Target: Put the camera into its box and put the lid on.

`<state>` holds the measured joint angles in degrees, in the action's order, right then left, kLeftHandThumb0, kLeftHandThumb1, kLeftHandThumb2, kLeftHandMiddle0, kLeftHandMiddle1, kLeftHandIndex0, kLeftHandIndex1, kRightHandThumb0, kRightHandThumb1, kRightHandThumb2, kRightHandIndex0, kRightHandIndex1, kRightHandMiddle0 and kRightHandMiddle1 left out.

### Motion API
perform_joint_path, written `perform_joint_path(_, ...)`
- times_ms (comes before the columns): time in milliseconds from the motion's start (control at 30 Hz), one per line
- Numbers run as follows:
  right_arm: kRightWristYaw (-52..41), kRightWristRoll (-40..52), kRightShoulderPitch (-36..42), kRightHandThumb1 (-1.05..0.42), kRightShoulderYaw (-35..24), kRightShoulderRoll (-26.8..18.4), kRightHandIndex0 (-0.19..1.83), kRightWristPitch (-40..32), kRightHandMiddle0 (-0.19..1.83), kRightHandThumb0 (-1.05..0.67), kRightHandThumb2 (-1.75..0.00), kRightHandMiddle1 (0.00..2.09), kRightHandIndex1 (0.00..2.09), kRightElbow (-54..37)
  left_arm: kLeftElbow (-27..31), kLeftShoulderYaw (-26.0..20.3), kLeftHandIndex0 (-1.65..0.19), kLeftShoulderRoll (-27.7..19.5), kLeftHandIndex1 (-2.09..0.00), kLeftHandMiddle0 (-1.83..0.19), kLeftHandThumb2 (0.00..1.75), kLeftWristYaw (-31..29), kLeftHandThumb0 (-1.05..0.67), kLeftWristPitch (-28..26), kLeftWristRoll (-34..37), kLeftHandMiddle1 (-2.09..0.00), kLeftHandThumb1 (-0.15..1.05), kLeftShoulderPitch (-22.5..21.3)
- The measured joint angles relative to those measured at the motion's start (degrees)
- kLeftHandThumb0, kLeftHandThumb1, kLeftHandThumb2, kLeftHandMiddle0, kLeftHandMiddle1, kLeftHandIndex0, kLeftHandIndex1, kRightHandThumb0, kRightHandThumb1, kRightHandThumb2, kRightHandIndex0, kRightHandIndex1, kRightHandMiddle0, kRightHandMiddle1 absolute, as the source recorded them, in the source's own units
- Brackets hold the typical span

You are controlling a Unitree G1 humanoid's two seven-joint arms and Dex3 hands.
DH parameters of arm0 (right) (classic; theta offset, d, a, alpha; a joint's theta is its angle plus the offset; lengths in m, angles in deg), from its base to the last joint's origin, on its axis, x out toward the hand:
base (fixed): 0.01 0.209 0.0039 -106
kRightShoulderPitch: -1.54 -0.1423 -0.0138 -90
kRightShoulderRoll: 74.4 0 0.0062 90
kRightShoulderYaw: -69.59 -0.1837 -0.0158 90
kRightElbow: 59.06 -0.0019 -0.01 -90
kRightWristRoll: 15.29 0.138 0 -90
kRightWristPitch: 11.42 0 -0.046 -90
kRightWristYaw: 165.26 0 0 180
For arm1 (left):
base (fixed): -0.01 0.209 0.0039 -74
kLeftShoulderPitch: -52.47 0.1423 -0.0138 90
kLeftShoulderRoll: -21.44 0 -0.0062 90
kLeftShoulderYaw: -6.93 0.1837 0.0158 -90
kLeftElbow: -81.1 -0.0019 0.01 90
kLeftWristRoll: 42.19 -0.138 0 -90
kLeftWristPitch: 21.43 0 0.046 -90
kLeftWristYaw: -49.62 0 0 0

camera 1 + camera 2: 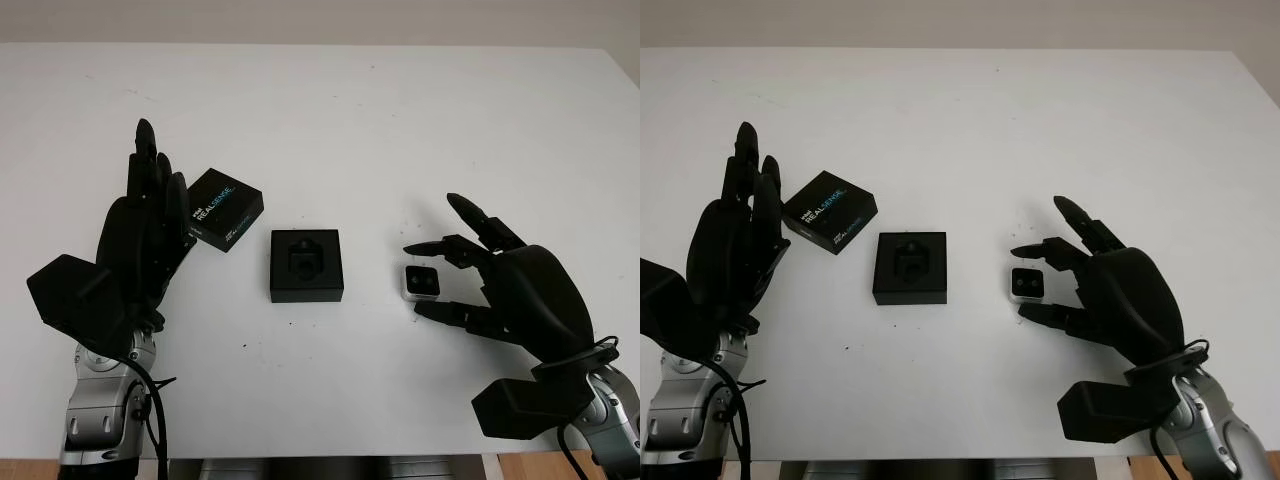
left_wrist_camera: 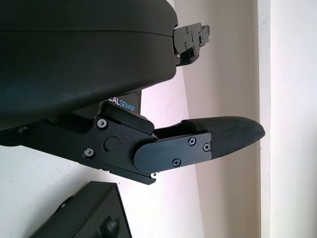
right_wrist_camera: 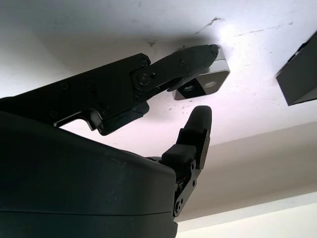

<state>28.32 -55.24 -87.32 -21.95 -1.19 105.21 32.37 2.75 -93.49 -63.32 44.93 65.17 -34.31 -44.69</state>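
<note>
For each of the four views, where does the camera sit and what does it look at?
Left eye view: on the head, looking down at the white table; both hands show.
Right eye view: same scene, shifted sideways; shares the open black foam-lined box.
Left wrist view: on the left hand, open, beside the black printed lid.
Right wrist view: on the right hand, open, fingers around the small silver camera, also in both eye views.

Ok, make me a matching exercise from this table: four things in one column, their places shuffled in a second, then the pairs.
Things:
1. camera
2. box
3. lid
4. left hand

Places:
A. middle of the table, open
B. between the right hand's fingers
C. the table's left side, open, beside the lid
D. on the table, between the left hand and the box

Pairs: 1-B, 2-A, 3-D, 4-C
</note>
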Motion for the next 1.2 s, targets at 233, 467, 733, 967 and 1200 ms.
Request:
perform_joint_path(233, 0.71, -0.52, -0.46, -0.93, 0.18, 0.0, 0.26, -0.46, 0.58, -0.64, -0.06, 0.6, 0.06, 0.44, 0.0, 0.02, 0.19, -0.03, 0.0, 0.19, 0.62, -0.53, -0.83, 0.25, 0.0, 0.0, 1.05, 0.08)
perform_joint_path(467, 0.71, -0.66, -0.88, -0.93, 0.48, -0.02, 0.25, -0.92, 0.58, -0.63, -0.06, 0.61, 0.05, 0.44, -0.01, 0.0, 0.19, -0.04, 0.0, 0.19, 0.62, -0.82, -0.83, 0.65, 0.0, 0.0, 1.05, 0.11)
perform_joint_path(733, 0.82, -0.88, -0.88, -0.95, 0.52, -0.11, 0.29, -1.0, 0.68, -0.55, -0.06, 0.71, 0.07, 0.44, -0.01, -0.01, 0.19, -0.03, 0.0, 0.19, 0.61, -0.47, -0.84, 0.64, 0.01, 0.0, 1.05, 0.11)
perform_joint_path(967, 2.04, -2.91, -0.89, -1.0, 0.64, -0.73, 0.36, -0.97, 0.58, -0.51, -0.06, 1.11, 0.06, 0.45, 0.0, -0.03, 0.19, -0.04, 0.0, 0.19, 0.61, -0.29, -0.84, 0.23, 0.01, 0.0, 1.05, 0.11)
perform_joint_path(1200, 2.81, -5.07, -0.98, -1.04, 1.15, -1.82, 0.42, -0.99, 0.54, -0.51, -0.06, 1.28, 0.07, 0.45, 0.61, -0.06, 0.19, -0.04, 0.0, 0.19, 0.61, 0.18, -0.84, -0.26, -0.19, 0.0, 1.05, 0.11)
